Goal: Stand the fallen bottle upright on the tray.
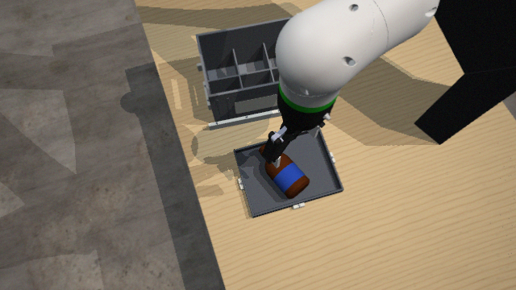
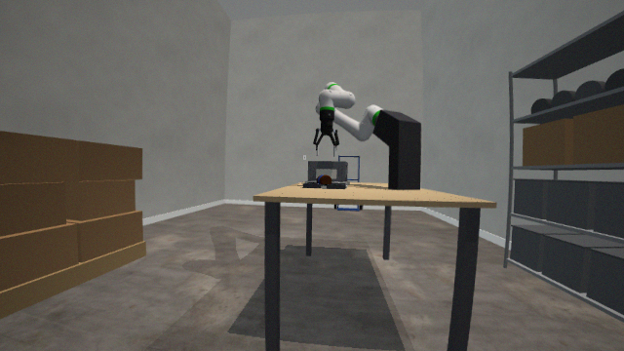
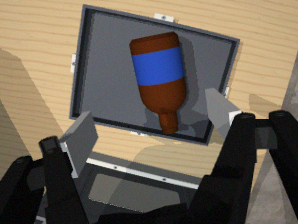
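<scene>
A: Where's the bottle (image 1: 285, 176)?

B: Lying on its side in the grey tray (image 1: 322, 161), centre of the top view. Brown body, blue label band, neck pointing toward the upper left of the frame, where the black tool partly covers it.

A: And the tool (image 2: 326, 144)?

B: The exterior view shows what the top view hides: it hangs well above the tabletop (image 2: 419, 197), clear of the bottle, with the fingers splayed downward. They are partly spread with nothing between them.

A: Does the wrist view agree?

B: Yes. There the whole bottle (image 3: 160, 78) lies in the tray (image 3: 85, 63) in the upper half of the frame, neck toward the bottom, with both grey pads (image 3: 83, 137) apart on either side and touching nothing.

A: The crate (image 1: 226, 60)?

B: Top view, upper centre, just beyond the tray; its dividers show, partly hidden by the white arm (image 1: 334, 44). In the exterior view it is only a grey box behind the tray.
</scene>
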{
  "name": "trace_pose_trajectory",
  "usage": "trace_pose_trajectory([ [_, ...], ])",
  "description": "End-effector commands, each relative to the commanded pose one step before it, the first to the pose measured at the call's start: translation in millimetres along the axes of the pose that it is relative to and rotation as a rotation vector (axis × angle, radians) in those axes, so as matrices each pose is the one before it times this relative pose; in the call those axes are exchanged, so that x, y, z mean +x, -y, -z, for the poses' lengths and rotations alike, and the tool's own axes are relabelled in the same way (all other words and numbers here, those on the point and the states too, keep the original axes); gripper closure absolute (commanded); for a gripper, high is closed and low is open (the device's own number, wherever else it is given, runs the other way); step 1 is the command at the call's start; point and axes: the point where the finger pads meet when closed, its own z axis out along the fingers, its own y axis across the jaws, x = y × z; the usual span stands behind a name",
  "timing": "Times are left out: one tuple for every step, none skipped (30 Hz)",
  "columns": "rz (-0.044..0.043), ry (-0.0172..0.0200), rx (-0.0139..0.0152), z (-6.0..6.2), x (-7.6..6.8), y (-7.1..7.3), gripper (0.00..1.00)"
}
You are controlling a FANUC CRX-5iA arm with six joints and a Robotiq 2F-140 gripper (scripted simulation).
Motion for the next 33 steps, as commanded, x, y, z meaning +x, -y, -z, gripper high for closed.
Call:
trace_pose_trajectory([
  [-0.00009, -0.00036, -0.00047, 0.17, 0.16, -0.11, 1.00],
  [0.00000, 0.00000, 0.00000, 0.00, 0.00, 0.00, 1.00],
  [0.00000, 0.00000, 0.00000, 0.00, 0.00, 0.00, 1.00],
  [0.00000, 0.00000, 0.00000, 0.00, 0.00, 0.00, 1.00],
  [0.00000, 0.00000, 0.00000, 0.00, 0.00, 0.00, 1.00],
  [0.00000, 0.00000, 0.00000, 0.00, 0.00, 0.00, 1.00],
  [0.00000, 0.00000, 0.00000, 0.00, 0.00, 0.00, 1.00],
  [0.00000, 0.00000, 0.00000, 0.00, 0.00, 0.00, 1.00],
  [0.00000, 0.00000, 0.00000, 0.00, 0.00, 0.00, 1.00],
  [0.00000, 0.00000, 0.00000, 0.00, 0.00, 0.00, 1.00],
  [0.00000, 0.00000, 0.00000, 0.00, 0.00, 0.00, 1.00],
  [0.00000, 0.00000, 0.00000, 0.00, 0.00, 0.00, 1.00],
  [0.00000, 0.00000, 0.00000, 0.00, 0.00, 0.00, 1.00],
  [0.00000, 0.00000, 0.00000, 0.00, 0.00, 0.00, 1.00],
  [0.00000, 0.00000, 0.00000, 0.00, 0.00, 0.00, 1.00],
  [0.00000, 0.00000, 0.00000, 0.00, 0.00, 0.00, 1.00],
  [0.00000, 0.00000, 0.00000, 0.00, 0.00, 0.00, 1.00],
  [0.00000, 0.00000, 0.00000, 0.00, 0.00, 0.00, 1.00],
  [0.00000, 0.00000, 0.00000, 0.00, 0.00, 0.00, 1.00],
  [0.00000, 0.00000, 0.00000, 0.00, 0.00, 0.00, 1.00],
  [0.00000, 0.00000, 0.00000, 0.00, 0.00, 0.00, 1.00],
  [0.00000, 0.00000, 0.00000, 0.00, 0.00, 0.00, 1.00],
  [0.00000, 0.00000, 0.00000, 0.00, 0.00, 0.00, 1.00],
  [0.00000, 0.00000, 0.00000, 0.00, 0.00, 0.00, 1.00],
  [0.00000, 0.00000, 0.00000, 0.00, 0.00, 0.00, 1.00],
  [0.00000, 0.00000, 0.00000, 0.00, 0.00, 0.00, 1.00],
  [0.00000, 0.00000, 0.00000, 0.00, 0.00, 0.00, 1.00],
  [0.00000, 0.00000, 0.00000, 0.00, 0.00, 0.00, 1.00],
  [0.00002, -0.00006, -0.00001, 0.01, -0.66, -0.24, 1.00],
  [0.00008, -0.00031, -0.00004, 0.06, -3.73, -1.31, 1.00],
  [0.00012, -0.00050, -0.00008, 0.08, -7.77, -2.59, 1.00],
  [0.00009, -0.00038, -0.00009, 0.03, -11.07, -3.38, 1.00],
  [-0.00001, 0.00001, -0.00006, -0.06, -12.50, -3.41, 1.00],
])
